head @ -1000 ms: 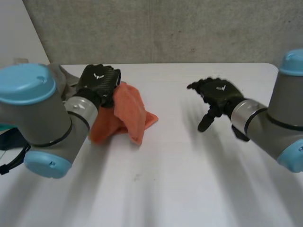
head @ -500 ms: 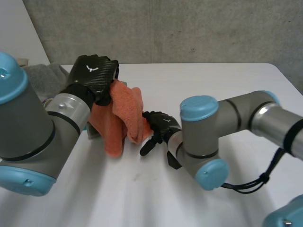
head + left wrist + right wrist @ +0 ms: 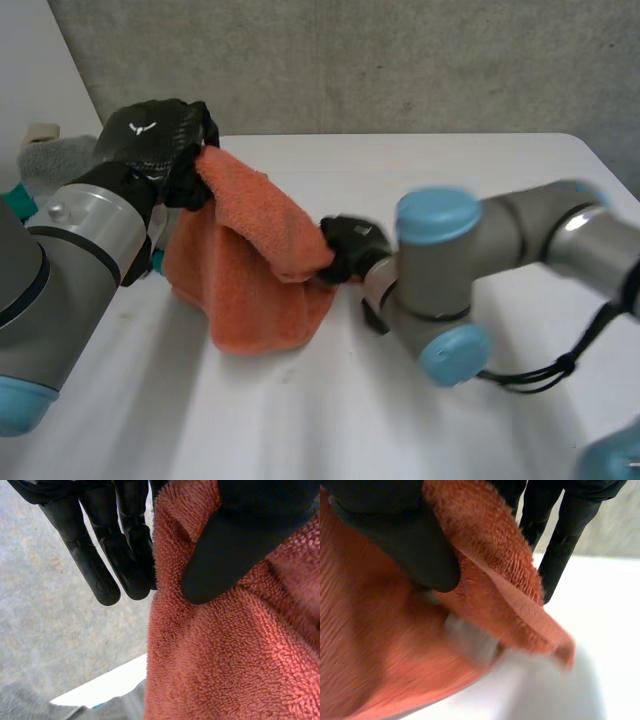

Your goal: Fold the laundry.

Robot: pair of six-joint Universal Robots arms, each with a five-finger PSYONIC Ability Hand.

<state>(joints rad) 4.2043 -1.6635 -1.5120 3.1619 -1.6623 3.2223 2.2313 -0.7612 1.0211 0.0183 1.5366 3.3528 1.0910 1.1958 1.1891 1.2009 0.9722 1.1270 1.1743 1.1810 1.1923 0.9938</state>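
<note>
An orange towel [image 3: 250,270] hangs above the white table [image 3: 300,420], stretched between my two hands. My left hand [image 3: 155,145] holds its upper left corner raised; in the left wrist view the thumb [image 3: 225,555] pinches the orange towel [image 3: 225,655] against the fingers [image 3: 100,545]. My right hand [image 3: 350,250] grips the towel's right edge near the table's middle. In the right wrist view the thumb [image 3: 400,535] presses the hemmed edge of the orange towel [image 3: 495,595] against the fingers [image 3: 565,535]. The towel's lower part sags onto the table.
A grey cloth [image 3: 60,155] lies at the far left behind my left arm, also seen as a grey cloth [image 3: 60,707] under the left hand. A teal item [image 3: 15,205] sits at the left edge. A grey wall [image 3: 400,60] stands behind the table.
My left hand rose and moved left, lifting the towel. My right hand, open a second ago at the right, swung in and closed on the towel's right edge, spreading it.
</note>
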